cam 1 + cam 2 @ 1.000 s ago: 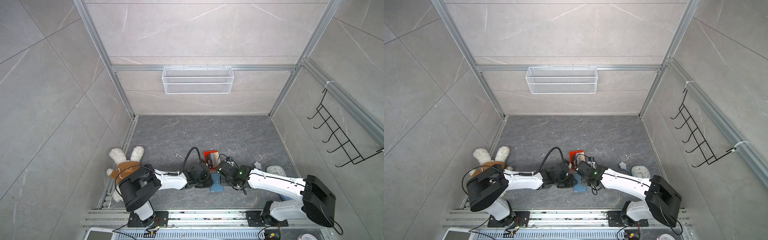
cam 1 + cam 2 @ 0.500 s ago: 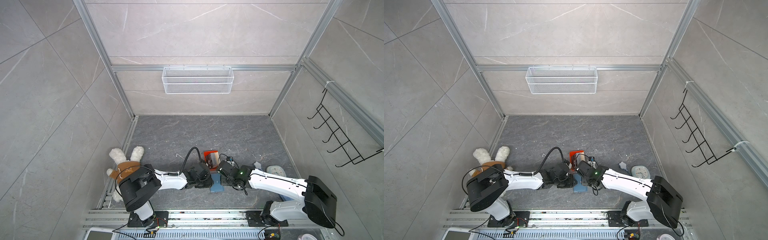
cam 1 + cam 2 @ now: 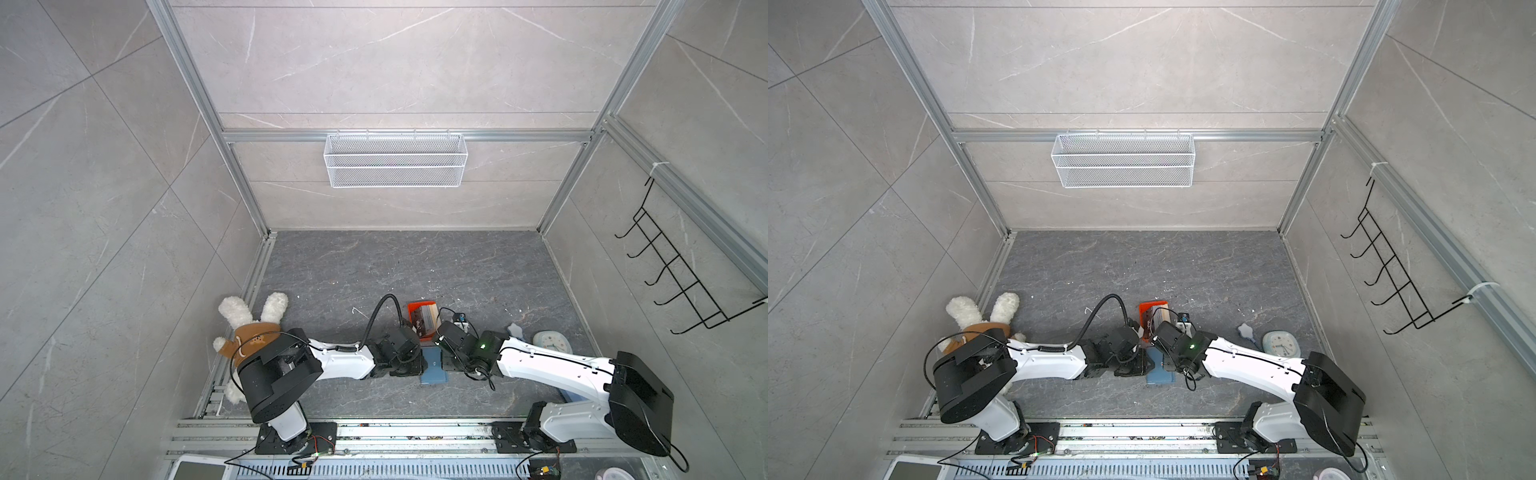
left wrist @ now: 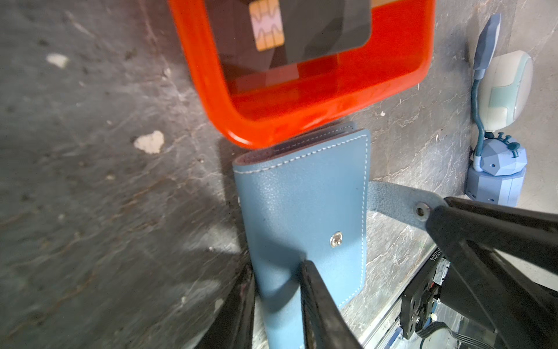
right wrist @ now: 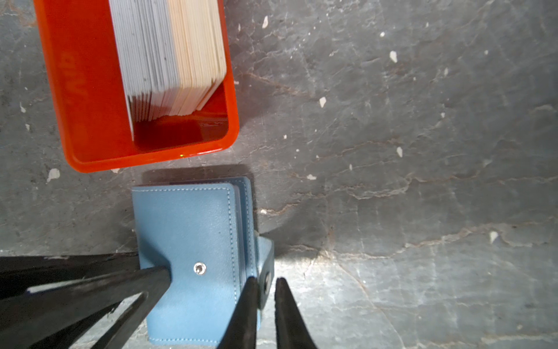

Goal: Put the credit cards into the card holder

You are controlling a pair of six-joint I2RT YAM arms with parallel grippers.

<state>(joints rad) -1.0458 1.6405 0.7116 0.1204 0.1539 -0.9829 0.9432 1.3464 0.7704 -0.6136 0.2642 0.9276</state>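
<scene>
Where it lies closed just beside the orange tray [image 5: 90, 90], card holder [image 4: 302, 205]: blue, white-stitched, snap tab [image 4: 392, 196] undone (left gripper [image 4: 276, 272] clamps spine edge, right gripper [image 5: 267, 281] pinches tab); position unchanged from a second ago.

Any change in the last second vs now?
Nothing visibly changed. The left gripper still clamps the card holder by its spine side, the right gripper still pinches the snap tab, and the credit cards remain in the orange tray.
</scene>
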